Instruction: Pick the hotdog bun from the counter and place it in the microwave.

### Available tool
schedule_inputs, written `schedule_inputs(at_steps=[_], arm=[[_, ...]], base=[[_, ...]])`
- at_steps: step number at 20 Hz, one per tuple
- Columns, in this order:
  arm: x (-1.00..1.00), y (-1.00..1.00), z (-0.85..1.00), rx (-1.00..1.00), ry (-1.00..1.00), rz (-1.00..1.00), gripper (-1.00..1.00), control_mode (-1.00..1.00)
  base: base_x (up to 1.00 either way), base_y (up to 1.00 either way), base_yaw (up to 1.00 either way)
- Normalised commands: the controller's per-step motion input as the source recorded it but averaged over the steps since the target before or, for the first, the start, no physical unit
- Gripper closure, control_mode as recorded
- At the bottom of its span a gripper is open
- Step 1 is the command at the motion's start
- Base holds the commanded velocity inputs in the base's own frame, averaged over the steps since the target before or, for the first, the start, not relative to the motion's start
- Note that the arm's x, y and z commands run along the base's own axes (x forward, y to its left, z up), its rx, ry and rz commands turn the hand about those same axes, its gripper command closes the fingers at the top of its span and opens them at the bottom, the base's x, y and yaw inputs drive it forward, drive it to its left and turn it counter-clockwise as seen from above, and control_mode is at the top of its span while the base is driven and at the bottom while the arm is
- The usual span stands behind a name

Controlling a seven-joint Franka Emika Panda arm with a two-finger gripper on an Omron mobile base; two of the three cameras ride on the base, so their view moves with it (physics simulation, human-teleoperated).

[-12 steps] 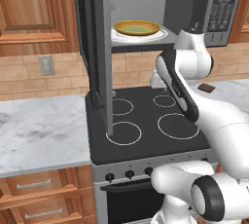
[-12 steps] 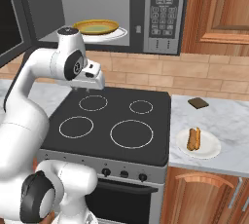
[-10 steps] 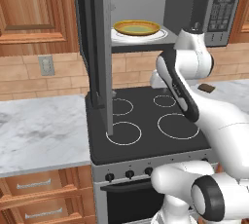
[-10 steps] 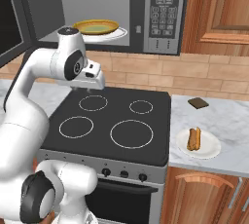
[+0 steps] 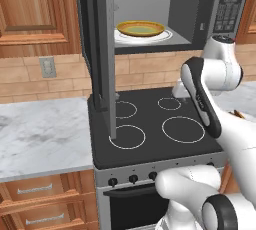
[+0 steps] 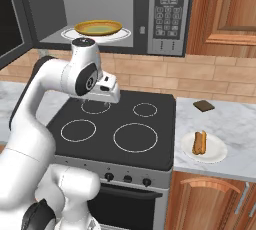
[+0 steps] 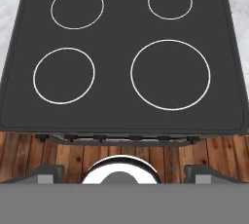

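Observation:
The hotdog bun (image 6: 200, 142) lies on a round white plate (image 6: 216, 153) on the marble counter (image 6: 235, 124), right of the stove. The microwave (image 6: 170, 14) hangs above the stove with its door (image 5: 100, 49) swung open. A yellow plate (image 6: 98, 27) rests on its white turntable. My gripper (image 6: 105, 96) hangs over the middle of the stovetop, pointing down and well left of the bun. In the hand view its fingertips (image 7: 46, 172) stand wide apart, open, with nothing between them, above the black stovetop (image 7: 121, 72).
A small flat dark-brown block (image 6: 203, 105) lies on the counter behind the white plate. The open microwave door juts forward over the stove's left side. More marble counter (image 5: 40, 134) stretches left of the stove. Wooden cabinets (image 6: 225, 9) flank the microwave.
The hand has moved a little to the right and lower over the stovetop. The bun, plates and microwave door have stayed put.

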Motion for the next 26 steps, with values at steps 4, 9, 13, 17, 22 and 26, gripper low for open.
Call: schedule_inputs(at_steps=[4, 9, 13, 17, 22, 26], arm=[[-0.03, -0.97, -0.28, 0.00, 0.00, 0.00, -1.00, -1.00], [-0.04, -1.00, -0.26, 0.00, 0.00, 0.00, -1.00, -1.00], [-0.03, -1.00, -0.34, -0.01, 0.00, -0.01, -1.00, -1.00], [0.00, -1.00, -0.41, -0.03, -0.01, -0.03, -1.00, -1.00], [0.13, -0.85, -0.44, -0.06, 0.00, -0.01, -1.00, -1.00], [0.20, -0.99, -0.23, -0.01, 0.00, 0.00, -1.00, -1.00]], base=[[0.00, 0.00, 0.00], [0.00, 0.00, 0.00], [0.00, 0.00, 0.00], [0.00, 0.00, 0.00], [0.00, 0.00, 0.00], [0.00, 0.00, 0.00]])
